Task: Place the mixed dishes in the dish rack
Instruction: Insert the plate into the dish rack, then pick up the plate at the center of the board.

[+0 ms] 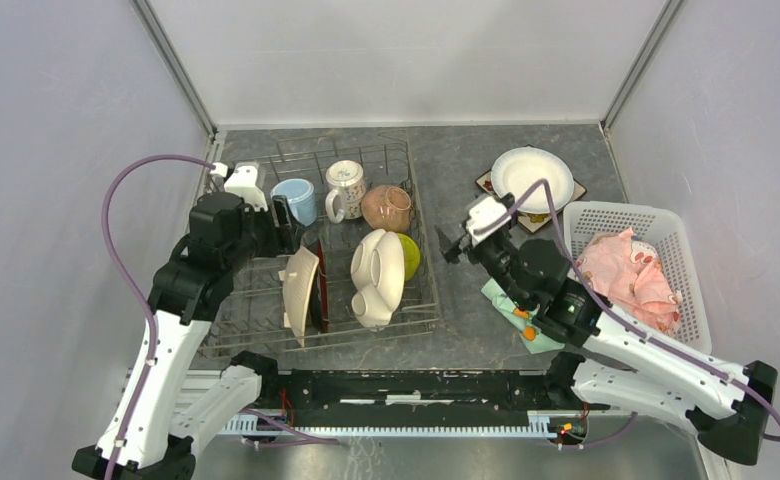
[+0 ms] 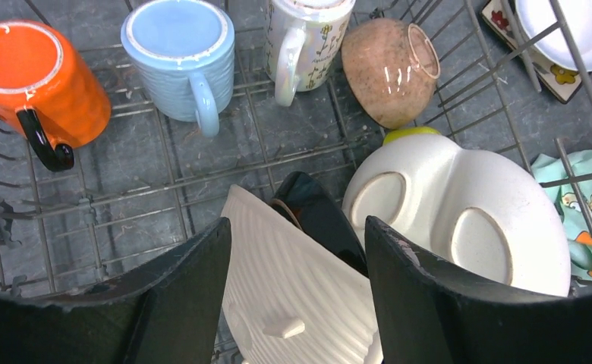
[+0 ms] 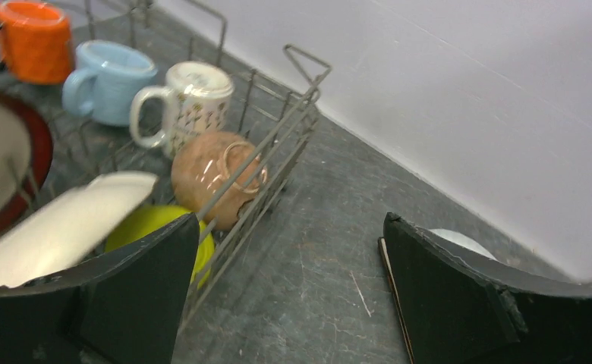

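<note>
Bright, diffuse light from above; shadows faint and soft; white glints on the tan bowl [image 2: 388, 73] in the left wrist view; the right wrist view is blurred, worst at lower left; the top view is sharp.

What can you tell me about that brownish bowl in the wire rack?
The bowl is speckled pinkish-tan with a glossy glaze that looks ceramic. It lies tipped on its side, its round foot turned toward the rack's right wall, which it seems to lean on. It sits beside the patterned mug, next to the green bowl. Neither hand touches it.
</note>
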